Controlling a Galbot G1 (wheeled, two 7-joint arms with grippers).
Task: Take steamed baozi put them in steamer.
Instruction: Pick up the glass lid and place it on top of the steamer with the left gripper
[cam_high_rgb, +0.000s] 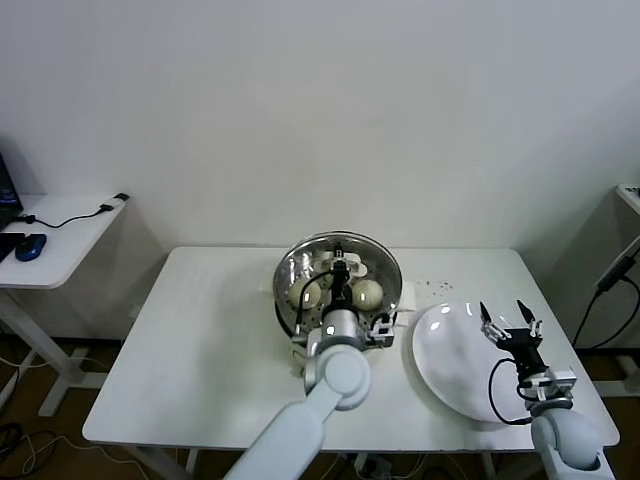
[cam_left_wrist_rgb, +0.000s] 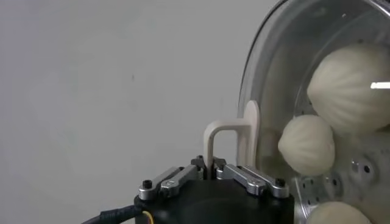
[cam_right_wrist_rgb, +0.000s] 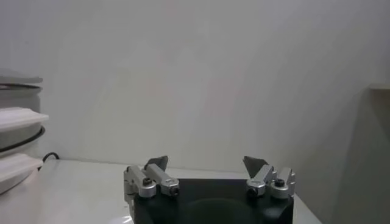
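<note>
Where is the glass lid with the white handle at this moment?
In the head view the glass lid is at the table's middle, over the steamer with the baozi. The left claw is shut on its white handle.

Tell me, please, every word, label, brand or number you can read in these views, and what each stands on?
None can be read in any view.
The steamer, the glass lid, the plate and both grippers show no print.
Small dark specks on the table beside the steamer are too small to tell.
</note>
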